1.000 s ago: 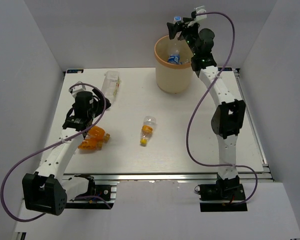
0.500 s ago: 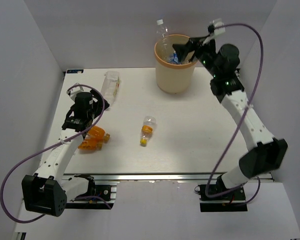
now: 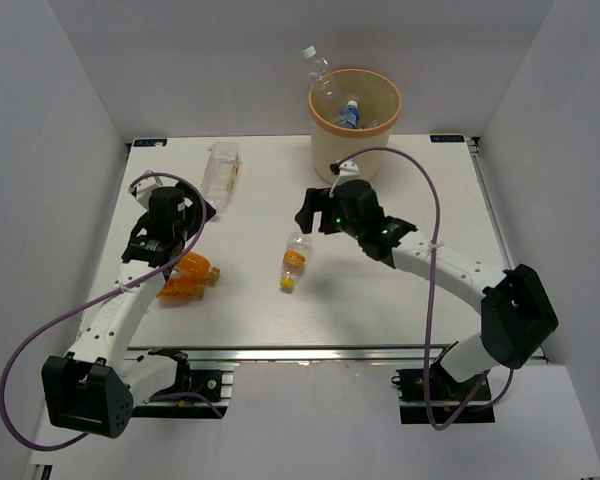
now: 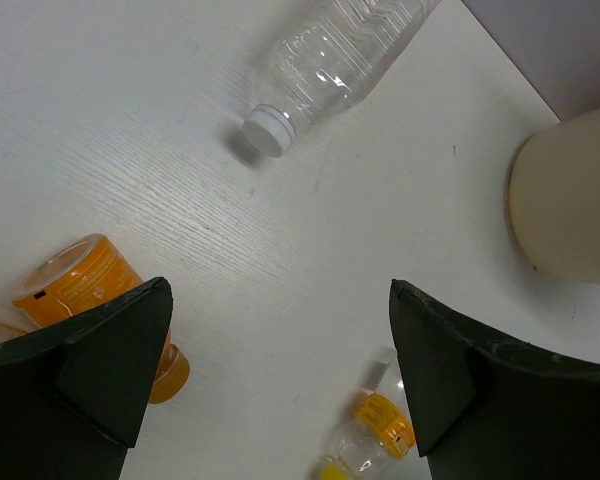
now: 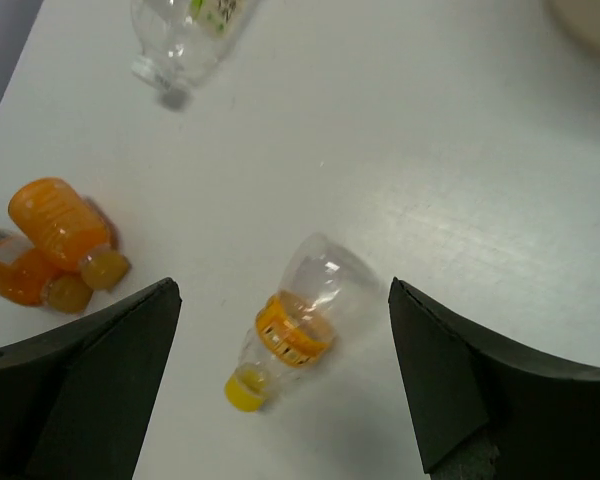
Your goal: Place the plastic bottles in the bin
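The beige bin stands at the table's back and holds a blue-labelled bottle; a clear bottle leans out over its rim. A clear bottle with a yellow cap lies mid-table. My right gripper hovers open just above it, and the bottle shows between the jaws in the right wrist view. Two orange bottles lie at the left. My left gripper is open and empty over them. A labelled clear bottle lies at the back left.
Grey walls close in the table on the left, back and right. The bin's side shows in the left wrist view, as do the clear bottle and one orange bottle. Purple cables loop off both arms.
My right arm has swung from above the bin down to mid-table, over the yellow-capped bottle. A clear bottle now leans out of the bin. The left arm has barely moved.
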Motion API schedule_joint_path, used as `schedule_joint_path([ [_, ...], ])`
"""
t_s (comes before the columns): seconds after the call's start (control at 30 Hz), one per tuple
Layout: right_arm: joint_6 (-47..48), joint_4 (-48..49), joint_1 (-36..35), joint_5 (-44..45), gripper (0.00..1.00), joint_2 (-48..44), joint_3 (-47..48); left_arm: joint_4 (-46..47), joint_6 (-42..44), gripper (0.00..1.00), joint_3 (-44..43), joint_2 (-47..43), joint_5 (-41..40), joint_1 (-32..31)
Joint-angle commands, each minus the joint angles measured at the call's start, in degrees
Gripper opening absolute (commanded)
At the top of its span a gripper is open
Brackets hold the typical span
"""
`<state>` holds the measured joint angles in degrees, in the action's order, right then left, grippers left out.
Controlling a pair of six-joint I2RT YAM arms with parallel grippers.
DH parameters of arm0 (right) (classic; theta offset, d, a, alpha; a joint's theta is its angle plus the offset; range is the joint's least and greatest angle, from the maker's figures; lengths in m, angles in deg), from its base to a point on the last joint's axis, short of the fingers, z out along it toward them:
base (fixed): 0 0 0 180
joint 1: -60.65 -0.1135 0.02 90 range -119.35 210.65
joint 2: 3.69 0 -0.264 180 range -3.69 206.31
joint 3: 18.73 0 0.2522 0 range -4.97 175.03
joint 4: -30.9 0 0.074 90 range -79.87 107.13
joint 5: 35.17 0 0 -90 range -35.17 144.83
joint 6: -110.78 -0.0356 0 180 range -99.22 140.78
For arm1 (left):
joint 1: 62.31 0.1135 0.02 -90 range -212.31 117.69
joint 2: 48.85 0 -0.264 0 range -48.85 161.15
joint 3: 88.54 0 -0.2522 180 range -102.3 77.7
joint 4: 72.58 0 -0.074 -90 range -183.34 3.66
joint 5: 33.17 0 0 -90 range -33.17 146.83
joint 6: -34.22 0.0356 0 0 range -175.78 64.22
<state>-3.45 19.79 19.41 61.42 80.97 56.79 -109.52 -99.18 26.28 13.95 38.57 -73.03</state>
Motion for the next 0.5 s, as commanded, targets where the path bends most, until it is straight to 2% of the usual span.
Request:
schedule_joint_path([
  [0.0,-8.72,0.16,-3.76,8.78,0.89,1.64,-1.02,-1.17,-0.20,0.98,0.53,-2.51,-0.90,0.09],
  [0.17,-11.54,2.96,-9.12,12.66,0.89,7.61,-0.42,-1.16,-0.46,0.98,2.20,-4.88,-1.43,0.09],
  [0.3,-12.86,-0.37,-9.83,14.94,0.89,10.70,1.26,-2.31,-1.33,0.98,3.08,-7.42,-3.26,0.00],
  [0.47,-15.32,1.56,-10.62,16.53,0.89,11.40,-2.51,-1.87,-2.39,0.98,5.36,-9.72,-3.97,0.09],
])
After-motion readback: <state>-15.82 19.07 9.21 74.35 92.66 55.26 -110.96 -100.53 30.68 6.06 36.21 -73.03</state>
